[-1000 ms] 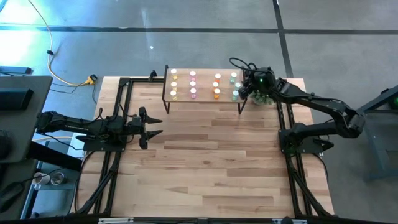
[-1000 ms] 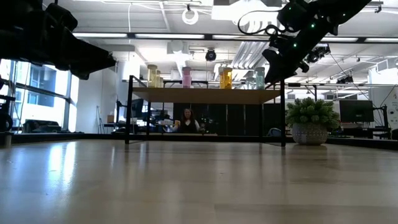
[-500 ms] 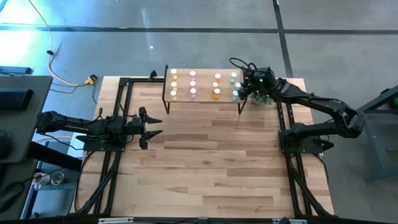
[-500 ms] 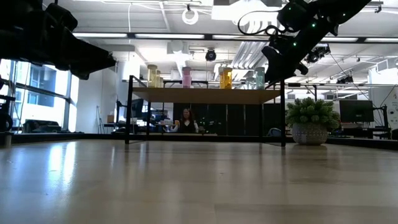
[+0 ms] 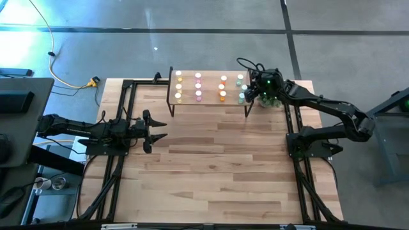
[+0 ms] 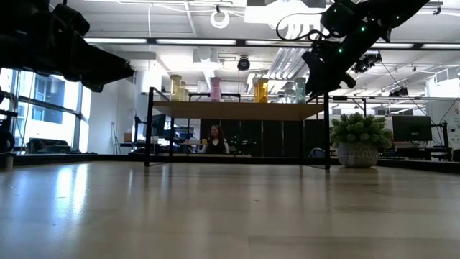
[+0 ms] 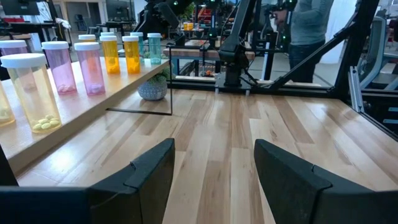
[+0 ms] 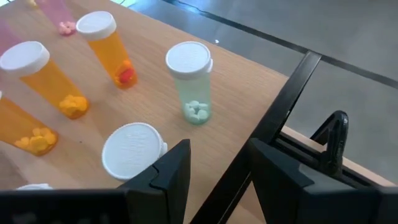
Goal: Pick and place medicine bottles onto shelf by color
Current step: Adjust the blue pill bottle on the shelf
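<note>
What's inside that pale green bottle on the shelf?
The green bottle on the shelf holds a few small pale pills lying at its bottom, seen through the clear wall. Its white cap covers the top, so nothing shows from above.
</note>
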`<state>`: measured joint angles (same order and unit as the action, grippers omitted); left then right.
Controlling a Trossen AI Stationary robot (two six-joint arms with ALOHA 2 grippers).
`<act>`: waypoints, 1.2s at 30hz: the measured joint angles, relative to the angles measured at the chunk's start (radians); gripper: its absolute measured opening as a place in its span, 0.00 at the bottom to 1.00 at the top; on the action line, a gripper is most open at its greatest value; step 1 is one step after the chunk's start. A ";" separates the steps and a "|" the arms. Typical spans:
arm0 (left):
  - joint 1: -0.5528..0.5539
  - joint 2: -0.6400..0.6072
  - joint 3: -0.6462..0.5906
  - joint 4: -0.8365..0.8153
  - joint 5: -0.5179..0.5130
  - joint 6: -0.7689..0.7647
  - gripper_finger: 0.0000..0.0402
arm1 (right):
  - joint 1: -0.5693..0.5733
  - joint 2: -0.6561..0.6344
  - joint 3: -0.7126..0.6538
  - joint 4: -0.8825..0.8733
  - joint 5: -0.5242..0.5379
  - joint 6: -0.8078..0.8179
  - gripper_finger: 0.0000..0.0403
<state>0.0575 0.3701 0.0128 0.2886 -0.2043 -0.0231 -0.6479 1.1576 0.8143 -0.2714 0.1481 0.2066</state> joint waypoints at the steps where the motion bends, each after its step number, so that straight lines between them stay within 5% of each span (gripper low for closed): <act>1: 0.000 0.000 0.000 0.000 0.000 0.000 0.53 | 0.001 0.000 0.000 0.000 0.000 0.004 0.37; 36: 0.000 0.000 0.000 0.000 0.000 0.000 0.53 | 0.017 0.002 0.001 0.004 -0.005 0.096 0.37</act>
<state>0.0578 0.3698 0.0132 0.2890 -0.2043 -0.0231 -0.6312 1.1591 0.8150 -0.2672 0.1432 0.3022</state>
